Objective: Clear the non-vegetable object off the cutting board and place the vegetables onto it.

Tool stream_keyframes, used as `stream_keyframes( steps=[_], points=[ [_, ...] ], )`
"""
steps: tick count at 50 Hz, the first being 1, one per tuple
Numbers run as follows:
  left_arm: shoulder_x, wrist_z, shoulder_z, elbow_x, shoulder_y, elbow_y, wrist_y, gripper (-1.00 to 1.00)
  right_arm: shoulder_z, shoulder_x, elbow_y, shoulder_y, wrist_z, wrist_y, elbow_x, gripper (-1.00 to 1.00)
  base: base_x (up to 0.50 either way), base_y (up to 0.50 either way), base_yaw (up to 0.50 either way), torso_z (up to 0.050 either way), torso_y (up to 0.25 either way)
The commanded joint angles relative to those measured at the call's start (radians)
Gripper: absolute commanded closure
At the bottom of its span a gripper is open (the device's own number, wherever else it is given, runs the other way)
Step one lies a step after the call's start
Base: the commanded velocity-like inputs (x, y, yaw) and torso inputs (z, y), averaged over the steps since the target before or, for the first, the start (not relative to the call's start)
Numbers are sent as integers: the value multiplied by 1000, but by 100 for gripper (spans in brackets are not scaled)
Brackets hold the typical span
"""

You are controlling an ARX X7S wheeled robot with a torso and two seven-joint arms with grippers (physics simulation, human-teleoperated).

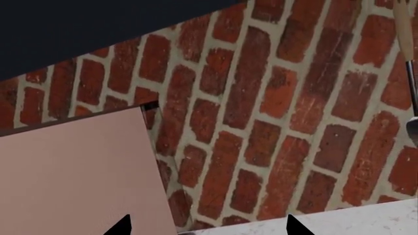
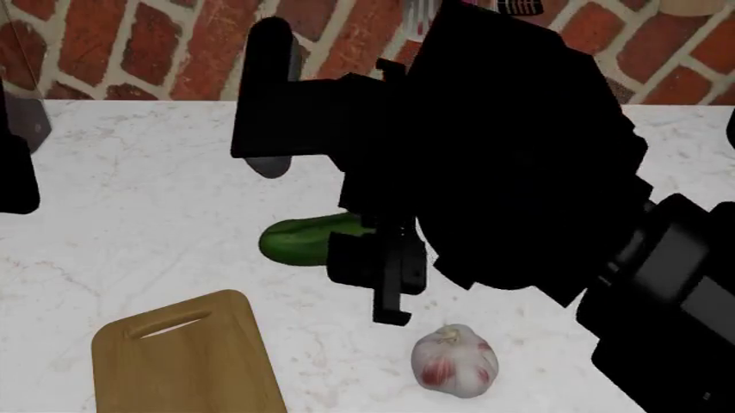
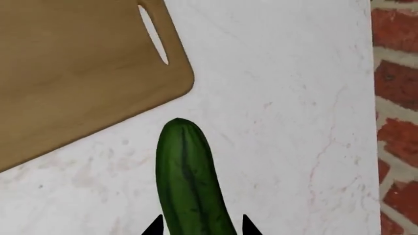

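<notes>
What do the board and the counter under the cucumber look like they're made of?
Cutting board: light-brown wood by its faint grain, matte, smooth finish. Countertop: white marble or a similar stone, judging by its faint pinkish-grey veining, though this render cannot settle which.

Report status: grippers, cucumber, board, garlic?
Right gripper closed on cucumber. Left gripper open, facing brick wall. Garlic off board, on counter. Path from cucumber to board unobstructed.

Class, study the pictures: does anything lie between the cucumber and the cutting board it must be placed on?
Nothing visible does. In the right wrist view only bare marble counter separates the cucumber from the cutting board. The garlic bulb sits on the counter beside the board, off that path. The right pincer grips the cucumber.
</notes>
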Motion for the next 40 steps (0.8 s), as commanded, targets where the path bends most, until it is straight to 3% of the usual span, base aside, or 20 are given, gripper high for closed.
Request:
stream_keyframes(
  steps=[1,12,40],
  points=[
    [18,37,-25,31,-29,-18,-1,-100,40,-11,-232,-13,-35,111,15,100,0,0,0,0,0],
    [17,30,-25,29,-29,-18,-3,-100,57,-82,-244,-39,-10,111,37,100,0,0,0,0,0],
    [17,-13,-24,24,-36,-16,-26,-100,38,-262,-28,-106,36,-29,39,100,0,0,0,0,0]
  ],
)
